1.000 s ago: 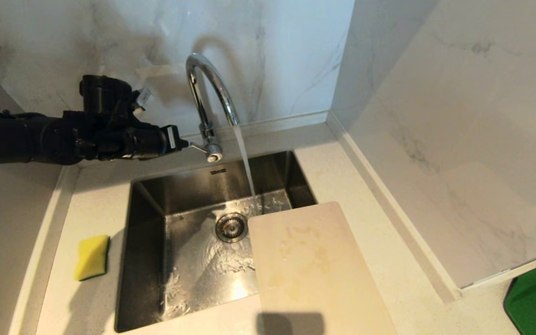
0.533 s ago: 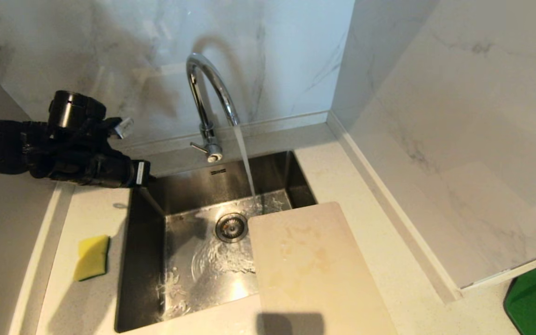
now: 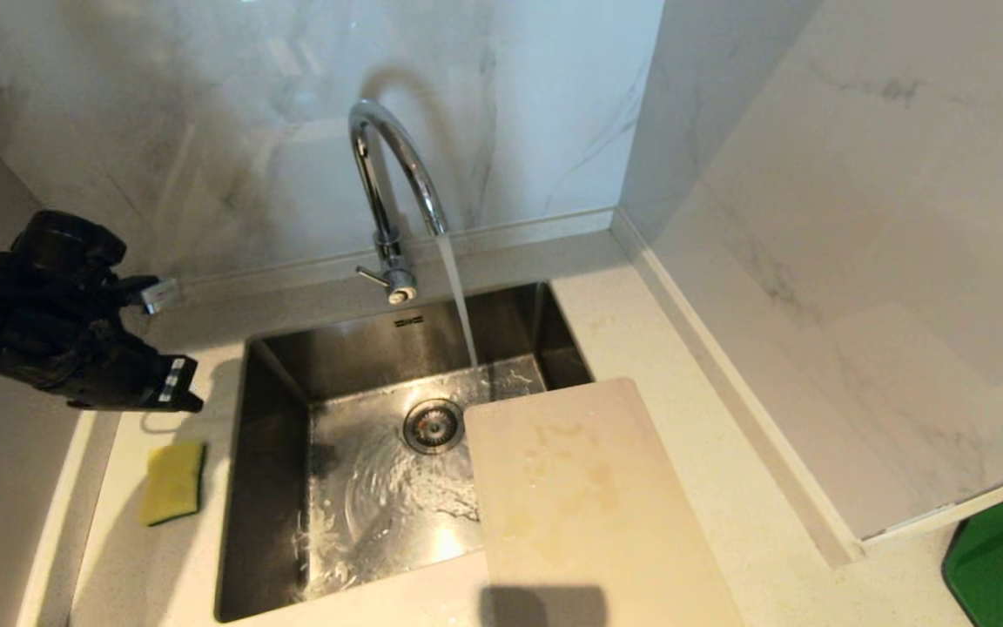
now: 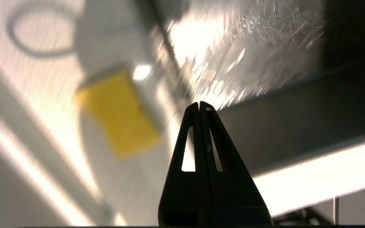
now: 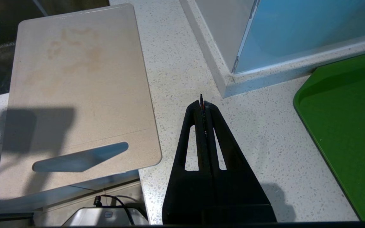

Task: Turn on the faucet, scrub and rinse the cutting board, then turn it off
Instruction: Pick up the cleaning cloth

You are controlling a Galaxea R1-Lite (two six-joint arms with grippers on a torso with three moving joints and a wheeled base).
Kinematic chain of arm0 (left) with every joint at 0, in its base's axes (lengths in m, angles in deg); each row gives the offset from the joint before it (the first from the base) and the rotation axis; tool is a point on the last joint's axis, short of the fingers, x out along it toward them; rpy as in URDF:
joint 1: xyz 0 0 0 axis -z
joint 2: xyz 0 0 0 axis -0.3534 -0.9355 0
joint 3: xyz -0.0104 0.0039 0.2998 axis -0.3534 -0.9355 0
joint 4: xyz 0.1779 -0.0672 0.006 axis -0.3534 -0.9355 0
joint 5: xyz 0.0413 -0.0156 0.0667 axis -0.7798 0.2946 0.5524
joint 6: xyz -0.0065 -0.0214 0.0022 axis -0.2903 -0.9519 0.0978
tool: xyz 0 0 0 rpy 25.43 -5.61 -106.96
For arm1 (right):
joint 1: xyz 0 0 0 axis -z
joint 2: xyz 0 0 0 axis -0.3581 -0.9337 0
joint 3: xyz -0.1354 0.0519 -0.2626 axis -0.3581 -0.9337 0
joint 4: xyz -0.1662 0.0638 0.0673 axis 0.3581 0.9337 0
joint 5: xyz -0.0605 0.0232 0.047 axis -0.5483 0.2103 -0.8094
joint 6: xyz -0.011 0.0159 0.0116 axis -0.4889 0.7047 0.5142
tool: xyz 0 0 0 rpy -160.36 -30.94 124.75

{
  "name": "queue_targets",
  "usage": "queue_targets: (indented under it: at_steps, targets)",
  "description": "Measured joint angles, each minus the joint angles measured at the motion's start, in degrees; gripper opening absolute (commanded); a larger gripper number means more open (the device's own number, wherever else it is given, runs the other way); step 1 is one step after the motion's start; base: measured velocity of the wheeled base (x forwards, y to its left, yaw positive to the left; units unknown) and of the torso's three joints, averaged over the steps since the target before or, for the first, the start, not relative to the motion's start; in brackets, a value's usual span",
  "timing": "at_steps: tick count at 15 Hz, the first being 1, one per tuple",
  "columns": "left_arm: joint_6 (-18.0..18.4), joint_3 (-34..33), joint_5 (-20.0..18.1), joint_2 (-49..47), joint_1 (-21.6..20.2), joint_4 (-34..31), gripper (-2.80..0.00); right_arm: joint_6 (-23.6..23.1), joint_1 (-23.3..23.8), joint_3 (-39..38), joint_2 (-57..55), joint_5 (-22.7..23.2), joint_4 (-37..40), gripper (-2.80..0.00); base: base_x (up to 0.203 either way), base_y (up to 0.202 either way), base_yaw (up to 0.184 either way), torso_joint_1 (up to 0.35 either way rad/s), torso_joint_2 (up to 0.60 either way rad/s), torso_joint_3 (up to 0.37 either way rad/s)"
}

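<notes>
Open counter around the sponge (image 3: pixel 172 482); cutting board (image 3: pixel 593 505) over the sink's (image 3: pixel 268 488) right side.

A shiny chrome faucet (image 3: pixel 388 183) is seen against grey-veined white marble wall (image 3: pixel 510 104). The cream cutting board (image 3: pixel 584 505) is marked with yellowish stains. A yellow sponge (image 3: pixel 172 482) is seen on the speckled white tabletop (image 3: pixel 710 488); a green tray (image 5: pixel 347 133) is seen.

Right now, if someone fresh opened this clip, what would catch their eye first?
The water stream pouring from the chrome gooseneck faucet into the steel sink, splashing around the drain. Next, the stained cream cutting board lying partly over the sink's right side. Then the left gripper, shut, hanging above the yellow sponge on the counter left of the sink.
</notes>
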Motion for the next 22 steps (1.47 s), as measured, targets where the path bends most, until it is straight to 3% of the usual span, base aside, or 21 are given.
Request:
queue_targets:
  at_steps: [4,5,6,15,22]
  targets:
    - [-0.29,-4.2,0.68,0.0,-3.85,-2.48,-2.8,0.0,0.0,0.0,0.0,0.0,0.0,-2.8,0.0,0.0,0.0,0.0,0.0,0.0]
    - [-0.49,-5.24,0.78,0.0,-4.77,-4.35,-0.84,0.0,0.0,0.0,0.0,0.0,0.0,-2.8,0.0,0.0,0.0,0.0,0.0,0.0]
    - [-0.59,-5.89,0.83,0.0,-5.34,-5.42,0.0,0.0,0.02,0.0,0.0,-0.02,0.0,-2.8,0.0,0.0,0.0,0.0,0.0,0.0]
    - [-2.39,-9.31,0.59,-1.99,-9.95,-4.7,0.0,0.0,0.0,0.0,0.0,0.0,0.0,-2.8,0.0,0.0,0.0,0.0,0.0,0.0]
    - [-4.64,-10.46,-0.41,-6.8,-10.45,5.87,0.0,0.0,0.04,0.0,0.0,0.0,0.0,-2.8,0.0,0.0,0.0,0.0,0.0,0.0]
